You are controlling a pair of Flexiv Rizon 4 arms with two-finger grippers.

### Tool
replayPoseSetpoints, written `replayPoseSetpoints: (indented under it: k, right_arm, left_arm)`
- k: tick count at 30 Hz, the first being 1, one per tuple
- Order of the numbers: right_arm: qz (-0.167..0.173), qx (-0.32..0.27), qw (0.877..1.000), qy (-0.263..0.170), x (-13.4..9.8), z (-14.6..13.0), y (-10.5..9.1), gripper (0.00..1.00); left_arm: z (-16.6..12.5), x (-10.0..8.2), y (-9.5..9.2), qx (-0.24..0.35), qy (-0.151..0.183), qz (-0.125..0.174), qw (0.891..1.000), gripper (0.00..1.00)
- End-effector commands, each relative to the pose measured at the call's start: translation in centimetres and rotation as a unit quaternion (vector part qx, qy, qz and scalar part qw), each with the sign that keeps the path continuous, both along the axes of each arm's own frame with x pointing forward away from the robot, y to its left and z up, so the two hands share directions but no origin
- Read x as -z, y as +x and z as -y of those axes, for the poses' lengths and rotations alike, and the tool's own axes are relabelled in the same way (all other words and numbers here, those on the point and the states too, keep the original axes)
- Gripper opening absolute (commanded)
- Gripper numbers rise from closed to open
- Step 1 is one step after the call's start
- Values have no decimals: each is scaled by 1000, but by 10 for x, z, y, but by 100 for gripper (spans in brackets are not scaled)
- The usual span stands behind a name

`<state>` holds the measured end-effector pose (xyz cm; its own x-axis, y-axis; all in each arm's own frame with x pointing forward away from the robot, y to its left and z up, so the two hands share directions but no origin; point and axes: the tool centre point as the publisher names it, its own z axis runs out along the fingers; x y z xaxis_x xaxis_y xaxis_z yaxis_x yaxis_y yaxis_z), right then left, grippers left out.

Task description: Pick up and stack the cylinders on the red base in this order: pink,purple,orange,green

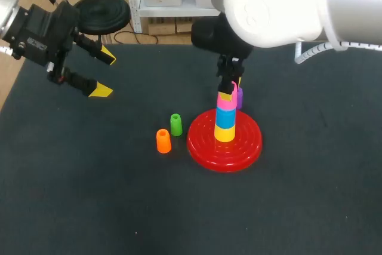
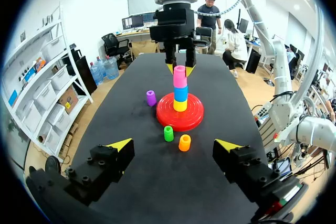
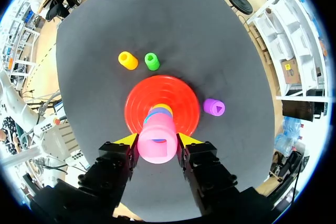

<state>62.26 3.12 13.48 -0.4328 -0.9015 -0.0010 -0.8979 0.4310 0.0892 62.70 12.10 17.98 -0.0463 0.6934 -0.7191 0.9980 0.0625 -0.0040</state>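
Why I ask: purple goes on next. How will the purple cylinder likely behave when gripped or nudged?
The purple cylinder looks like small, hollow moulded plastic, so it is probably light and rigid. Its smooth sides may slip in a weak pinch. Standing upright on the table, it could tip if nudged off-centre, then roll.

the claw [image 3: 157, 142] grips the pink cylinder [image 3: 157, 134] between its yellow tips, touching it from both sides, over the middle of the red base [image 3: 182, 92]. blue and yellow pieces [image 3: 160, 109] peek out under it. the purple cylinder [image 3: 213, 107] sits just beside the base. ahead, the orange cylinder [image 3: 127, 60] and green cylinder [image 3: 152, 61] stand together on the dark surface [image 3: 157, 19].
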Motion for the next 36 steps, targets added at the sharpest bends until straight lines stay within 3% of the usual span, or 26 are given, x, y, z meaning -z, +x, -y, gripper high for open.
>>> replayPoseSetpoints:
  k: [1,36]
  right_arm:
    - [4,0,1000,2,0,2,-3,0]
    - [15,-21,999,-30,12,0,-6,0]
  left_arm:
    - [0,0,-1,-1,0,1,1000,100]
    - [0,0,-1,-1,0,1,1000,100]
